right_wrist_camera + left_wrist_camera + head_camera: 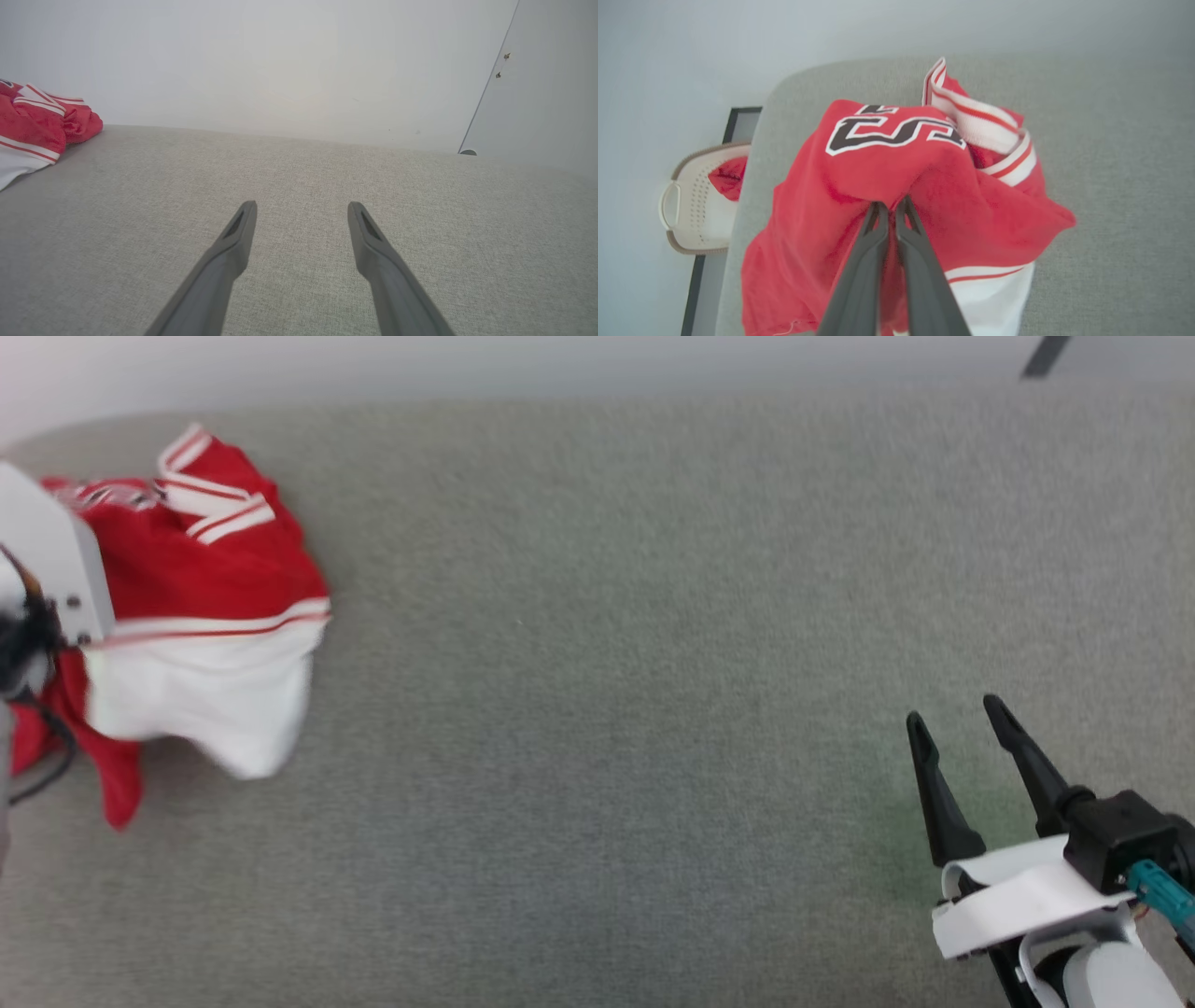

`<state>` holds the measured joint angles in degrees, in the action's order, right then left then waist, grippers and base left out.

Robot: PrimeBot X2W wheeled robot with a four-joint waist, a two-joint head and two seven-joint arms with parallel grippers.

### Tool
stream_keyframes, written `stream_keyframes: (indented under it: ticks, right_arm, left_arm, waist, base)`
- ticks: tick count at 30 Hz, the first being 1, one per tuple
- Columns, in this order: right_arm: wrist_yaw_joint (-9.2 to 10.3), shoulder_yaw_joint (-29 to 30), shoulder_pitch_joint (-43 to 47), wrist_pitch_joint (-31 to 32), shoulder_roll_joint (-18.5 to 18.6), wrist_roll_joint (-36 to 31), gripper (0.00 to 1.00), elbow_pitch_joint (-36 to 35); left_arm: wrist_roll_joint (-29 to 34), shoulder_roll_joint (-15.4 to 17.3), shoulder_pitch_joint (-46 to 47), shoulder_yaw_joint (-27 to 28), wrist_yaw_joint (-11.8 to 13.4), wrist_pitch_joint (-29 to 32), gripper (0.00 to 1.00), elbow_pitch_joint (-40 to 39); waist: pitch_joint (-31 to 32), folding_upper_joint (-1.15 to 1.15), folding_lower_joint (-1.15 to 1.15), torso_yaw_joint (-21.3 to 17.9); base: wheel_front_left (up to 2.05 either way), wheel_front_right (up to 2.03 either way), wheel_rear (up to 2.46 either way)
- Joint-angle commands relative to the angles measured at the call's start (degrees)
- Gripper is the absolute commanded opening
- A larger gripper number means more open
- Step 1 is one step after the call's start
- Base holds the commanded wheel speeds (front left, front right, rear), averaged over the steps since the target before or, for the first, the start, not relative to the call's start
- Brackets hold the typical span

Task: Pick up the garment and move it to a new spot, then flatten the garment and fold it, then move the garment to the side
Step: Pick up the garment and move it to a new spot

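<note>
The garment (201,569), a red jersey with white sleeves, striped trim and black-and-white lettering, hangs bunched at the far left of the grey surface (607,663). In the left wrist view my left gripper (891,204) is shut on a fold of the garment (896,186), red cloth draping round both fingers. The pale left forearm (51,560) covers part of the garment in the head view. My right gripper (952,714) stands open at the lower right, nothing between its fingers (243,224), well away from the garment (32,121).
A beige perforated basket (691,205) with a small plain red cloth (731,177) in it sits below the grey surface's left end. A pale wall (280,60) runs behind the surface. Wide bare grey fabric lies between the two grippers.
</note>
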<state>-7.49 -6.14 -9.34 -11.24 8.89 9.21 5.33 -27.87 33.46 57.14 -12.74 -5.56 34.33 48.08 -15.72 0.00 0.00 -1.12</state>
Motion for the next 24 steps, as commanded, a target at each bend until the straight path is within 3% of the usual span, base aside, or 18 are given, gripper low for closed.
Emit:
stream_keyframes:
  ticks: [1, 4, 10, 17, 24]
  right_arm:
    - [0.00, 0.1, 1.1, -0.3, 0.1, 0.3, 1.00, 0.3]
    - [0.00, 0.2, 2.3, -0.3, 0.1, 0.5, 1.00, 0.7]
    - [0.00, 0.5, 4.8, 0.0, -0.4, 0.7, 1.00, 1.1]
    - [0.00, 2.3, 7.0, 0.3, -0.6, 0.3, 1.00, 0.8]
    - [0.00, 6.7, 8.1, 0.9, -0.3, -0.9, 1.00, -0.1]
  left_arm:
    - [0.8, 0.4, 1.4, -0.3, -0.4, -1.6, 0.00, -1.2]
    - [2.4, 0.7, 2.8, -1.3, -0.3, -5.2, 0.00, -3.7]
    - [2.6, -1.7, 4.7, -2.9, -0.7, -8.7, 0.00, -7.2]
    - [-1.0, -5.3, 2.6, -4.8, -1.5, -6.2, 0.00, -12.6]
    - [-6.2, -8.6, -1.7, -6.2, -1.7, -1.8, 0.00, -21.1]
  waist:
    - [4.8, 0.00, 0.00, 2.9]
    - [7.6, 0.00, 0.00, 3.9]
    - [13.5, 0.00, 0.00, 5.7]
    - [17.2, 0.00, 0.00, 5.7]
    - [17.8, 0.00, 0.00, 2.3]
  base:
    - [0.00, 0.00, 0.00]
    - [0.00, 0.00, 0.00]
    - [0.00, 0.00, 0.00]
    - [0.00, 0.00, 0.00]
    - [0.00, 0.00, 0.00]
